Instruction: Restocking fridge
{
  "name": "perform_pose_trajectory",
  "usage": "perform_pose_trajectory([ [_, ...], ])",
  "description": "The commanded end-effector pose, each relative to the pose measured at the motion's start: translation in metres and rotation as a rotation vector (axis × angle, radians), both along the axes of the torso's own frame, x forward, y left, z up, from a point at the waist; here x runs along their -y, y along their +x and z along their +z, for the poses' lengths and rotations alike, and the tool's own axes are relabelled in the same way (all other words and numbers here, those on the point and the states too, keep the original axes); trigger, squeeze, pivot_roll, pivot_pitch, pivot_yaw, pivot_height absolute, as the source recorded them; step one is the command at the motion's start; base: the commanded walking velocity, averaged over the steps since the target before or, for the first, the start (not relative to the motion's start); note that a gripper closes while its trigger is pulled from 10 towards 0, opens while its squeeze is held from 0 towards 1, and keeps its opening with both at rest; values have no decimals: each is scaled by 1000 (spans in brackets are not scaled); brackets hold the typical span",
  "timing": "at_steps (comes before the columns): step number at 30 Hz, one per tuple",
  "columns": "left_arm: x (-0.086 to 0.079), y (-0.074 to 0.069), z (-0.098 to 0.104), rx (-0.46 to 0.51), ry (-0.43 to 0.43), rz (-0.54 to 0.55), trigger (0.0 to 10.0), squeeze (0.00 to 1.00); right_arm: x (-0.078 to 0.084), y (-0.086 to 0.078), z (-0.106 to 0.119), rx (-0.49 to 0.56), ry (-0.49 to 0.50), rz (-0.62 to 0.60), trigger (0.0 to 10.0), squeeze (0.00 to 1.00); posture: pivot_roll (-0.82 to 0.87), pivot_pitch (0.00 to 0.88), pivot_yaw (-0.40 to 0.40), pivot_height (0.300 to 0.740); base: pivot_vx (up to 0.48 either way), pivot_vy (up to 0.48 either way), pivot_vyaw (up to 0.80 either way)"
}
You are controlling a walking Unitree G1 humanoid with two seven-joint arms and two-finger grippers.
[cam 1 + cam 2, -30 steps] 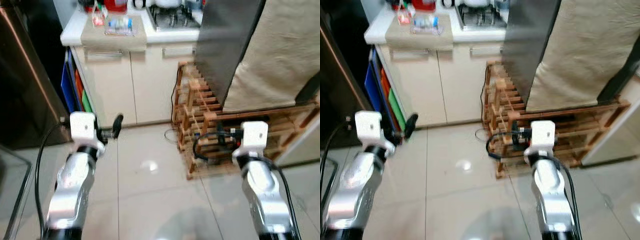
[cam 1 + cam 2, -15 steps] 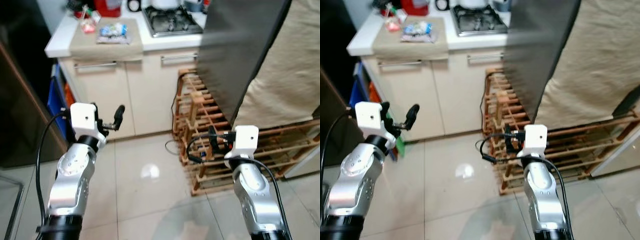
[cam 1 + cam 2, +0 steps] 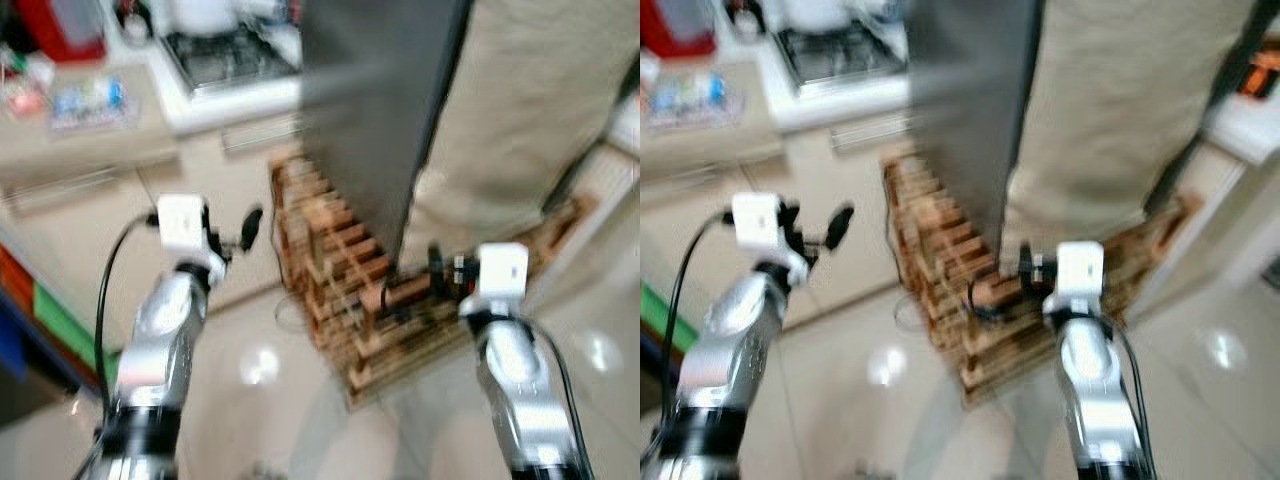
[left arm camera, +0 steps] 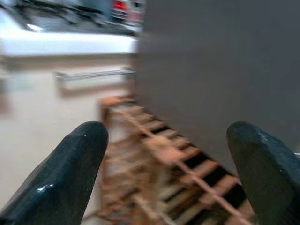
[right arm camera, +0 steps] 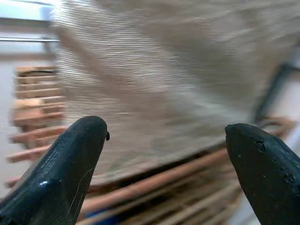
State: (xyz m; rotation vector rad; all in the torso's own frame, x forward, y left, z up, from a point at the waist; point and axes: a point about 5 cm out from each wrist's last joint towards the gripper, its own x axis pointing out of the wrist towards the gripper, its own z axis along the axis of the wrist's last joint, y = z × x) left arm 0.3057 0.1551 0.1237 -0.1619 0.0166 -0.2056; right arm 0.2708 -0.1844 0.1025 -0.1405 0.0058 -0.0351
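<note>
The head views are blurred. My left gripper (image 3: 240, 228) is held up in front of the cream cabinet doors (image 3: 100, 200), open with nothing between its fingers (image 4: 79, 159). It looks toward a tall dark grey panel (image 4: 220, 70) and the wooden rack (image 4: 154, 154). My right gripper (image 3: 440, 272) hangs before the wooden slatted rack (image 3: 330, 270), also open and empty, facing a beige cloth cover (image 5: 154, 79). A clear pack of small bottles (image 3: 88, 100) lies on the counter at the far left.
A white counter (image 3: 220, 95) with a gas hob (image 3: 215, 55) and a red container (image 3: 60, 25) runs along the back. Blue and green items (image 3: 40, 320) stand at the left. Glossy tiled floor (image 3: 260, 400) lies between me and the rack.
The whole picture has shifted left and blurred, so the camera has turned right. Both arms stay raised with open grippers; the dark appliance at the left has left the picture.
</note>
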Motion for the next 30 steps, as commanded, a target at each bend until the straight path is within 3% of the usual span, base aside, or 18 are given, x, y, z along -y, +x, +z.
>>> perform_pose_trajectory([
  [1, -4, -2, -3, -9, 8, 8, 10000, 0, -3, 0, 12, 50, -7, 8, 10000, 0, -104, 0, 19, 740, 0, 0, -538],
  [9, 1, 6, -2, 17, 96, -8, 10000, 0, -2, 2, 18, 61, -16, 10, 10000, 0, -118, 0, 6, 740, 0, 0, -535],
  [25, 0, 15, 5, 64, 103, 41, 10000, 0, -2, 7, 20, 52, -10, 15, 10000, 0, -126, 0, 1, 740, 0, 0, -536],
  [30, 0, 19, 17, 110, 117, 19, 10000, 0, -3, 6, 18, 47, -4, 19, 10000, 0, -127, 0, 6, 740, 0, 477, -554],
])
